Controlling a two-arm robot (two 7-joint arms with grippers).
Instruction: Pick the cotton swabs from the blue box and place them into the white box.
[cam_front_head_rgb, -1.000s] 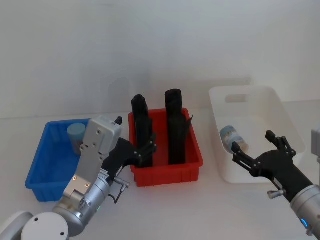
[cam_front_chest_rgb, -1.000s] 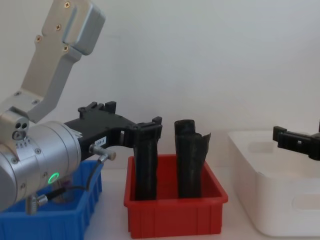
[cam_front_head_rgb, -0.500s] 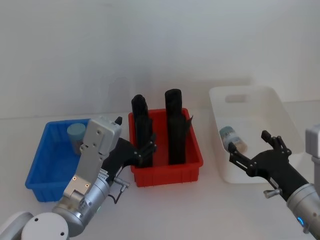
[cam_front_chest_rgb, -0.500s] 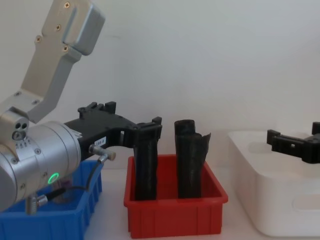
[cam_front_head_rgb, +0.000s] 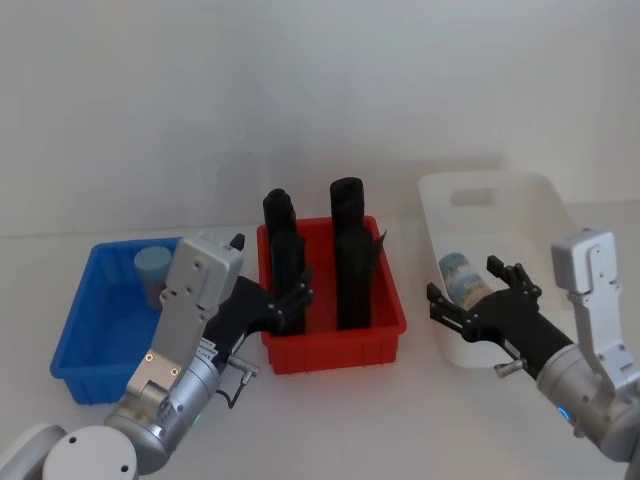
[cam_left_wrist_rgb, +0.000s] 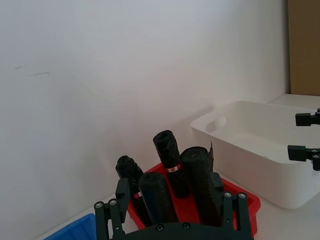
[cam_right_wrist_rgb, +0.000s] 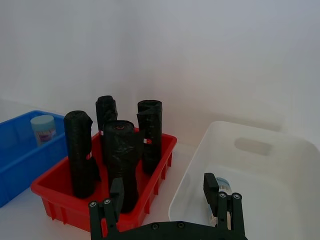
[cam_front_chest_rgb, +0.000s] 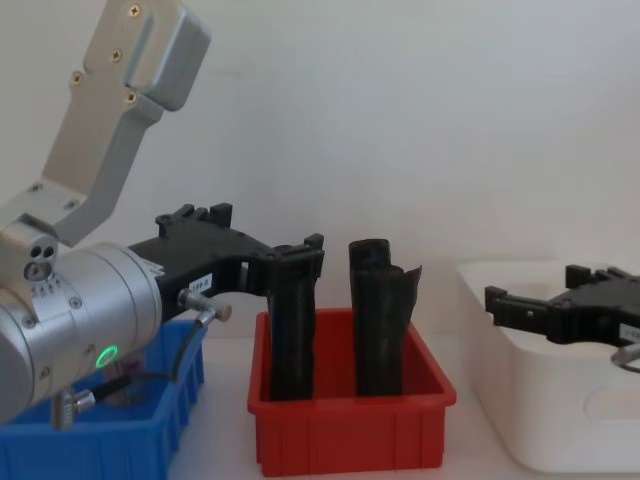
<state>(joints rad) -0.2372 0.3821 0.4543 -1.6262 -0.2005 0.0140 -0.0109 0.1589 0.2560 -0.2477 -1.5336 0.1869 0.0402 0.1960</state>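
One tub of cotton swabs (cam_front_head_rgb: 152, 268) with a pale blue lid stands in the far part of the blue box (cam_front_head_rgb: 85, 330) at the left. Another tub (cam_front_head_rgb: 460, 270) lies on its side in the white box (cam_front_head_rgb: 560, 230) at the right. My right gripper (cam_front_head_rgb: 466, 282) hovers open and empty at the white box's near left wall, just in front of that tub (cam_right_wrist_rgb: 221, 186). My left gripper (cam_front_head_rgb: 288, 305) stays open and empty by the red bin's front left corner, to the right of the blue box (cam_front_chest_rgb: 100, 440).
A red bin (cam_front_head_rgb: 335, 345) holding several tall black rolls (cam_front_head_rgb: 348, 250) stands between the two boxes. A white wall runs close behind all three bins. My left arm's large silver links (cam_front_chest_rgb: 80, 300) rise over the blue box's near right side.
My right gripper has swung left, from the white box's front right to its near left wall, still open and empty. The left arm and the tubs have not moved.
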